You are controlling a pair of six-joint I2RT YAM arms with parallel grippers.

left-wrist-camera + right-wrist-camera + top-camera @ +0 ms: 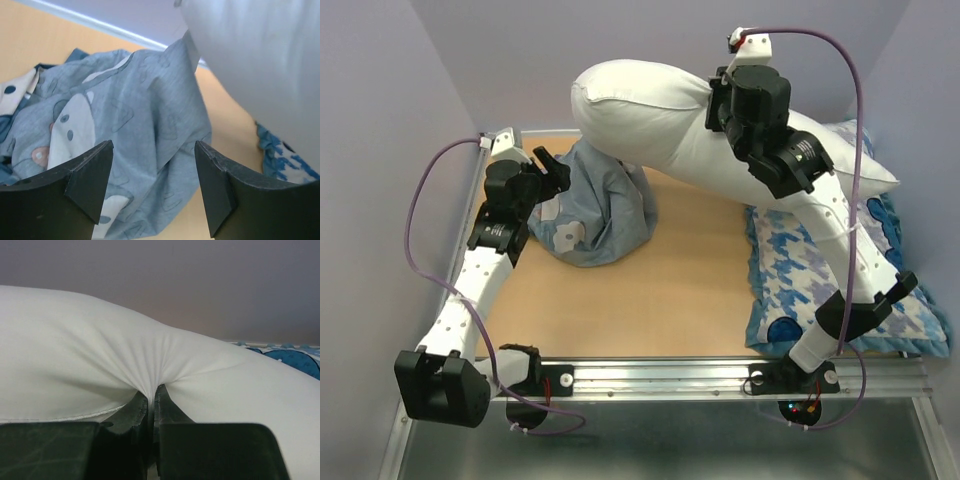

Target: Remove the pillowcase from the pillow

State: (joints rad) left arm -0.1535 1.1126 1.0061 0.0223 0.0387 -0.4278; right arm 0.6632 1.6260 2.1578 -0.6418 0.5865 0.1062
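The plump white pillow (650, 115) hangs in the air at the back, its right end resting toward the right side. My right gripper (718, 105) is shut on a pinch of its white cover (150, 375). The blue pillowcase (595, 205), inside out and printed with mouse faces, lies crumpled on the table at the back left, with one corner still touching the pillow's underside. It fills much of the left wrist view (140, 125). My left gripper (558, 168) is open and empty well above the table by the crumpled pillowcase, its dark fingers (87, 180) spread apart.
A blue-and-white houndstooth pillow (800, 280) with blue bear shapes lies along the right side under the right arm. Bare wooden tabletop (670, 290) shows in the middle. A metal rail (720, 372) runs along the near edge. Grey walls close in left and back.
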